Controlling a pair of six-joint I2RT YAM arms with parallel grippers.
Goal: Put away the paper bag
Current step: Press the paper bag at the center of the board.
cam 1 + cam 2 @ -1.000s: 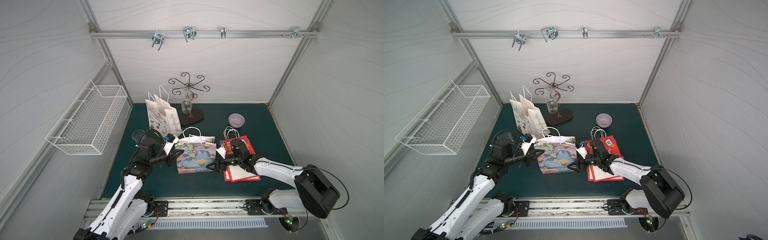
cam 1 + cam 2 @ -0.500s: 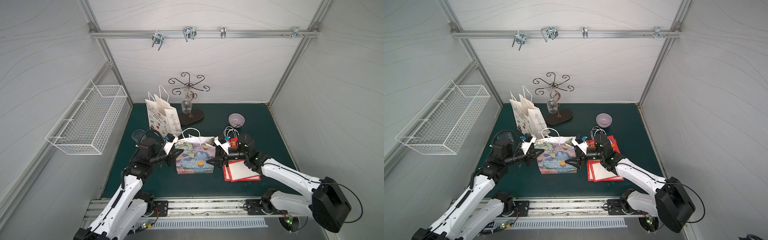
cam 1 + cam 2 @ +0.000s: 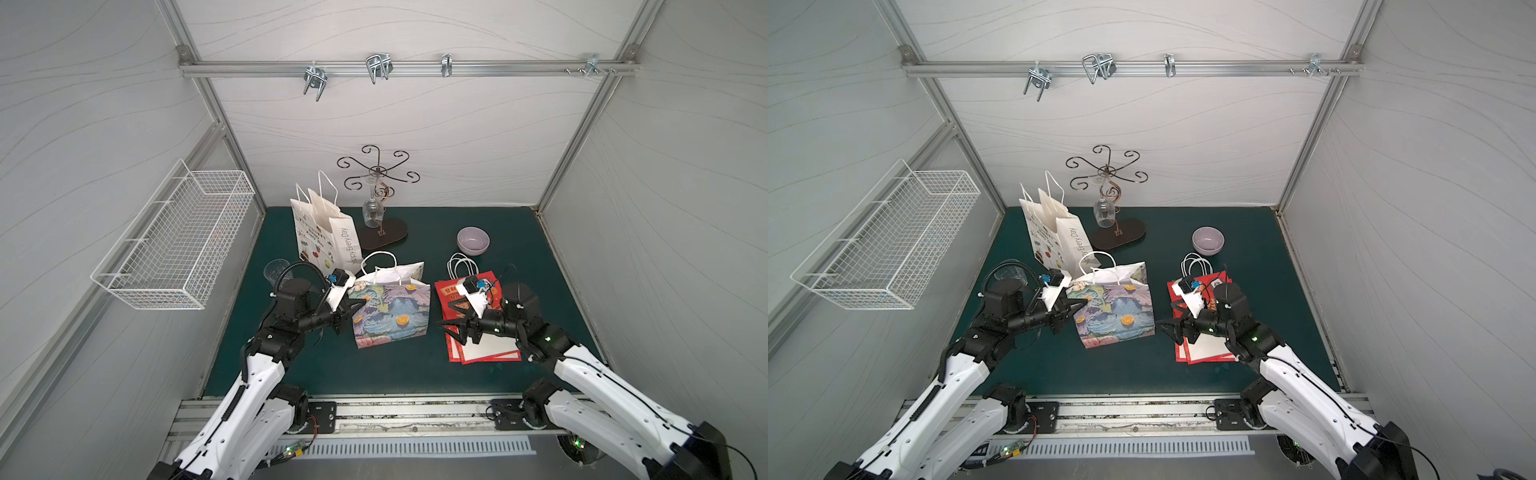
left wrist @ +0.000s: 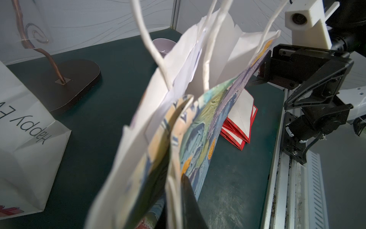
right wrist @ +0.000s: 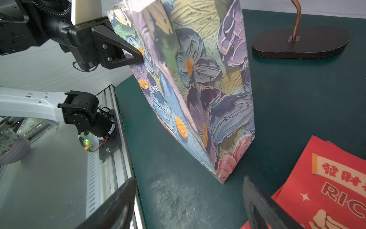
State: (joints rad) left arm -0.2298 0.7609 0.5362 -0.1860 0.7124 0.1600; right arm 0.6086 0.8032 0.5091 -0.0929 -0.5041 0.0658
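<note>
My left gripper [image 3: 356, 307] pinches the left edge of the flowered paper bag [image 3: 392, 318] at frame centre; my right gripper [image 3: 451, 329] hangs wide, empty, just right of it.

A lab test booth: white panel walls [image 3: 415, 124]; metal bar [image 3: 498, 68] with hooks [image 3: 377, 68] at upper centre; floor rail [image 3: 395, 415] along the bottom.
</note>
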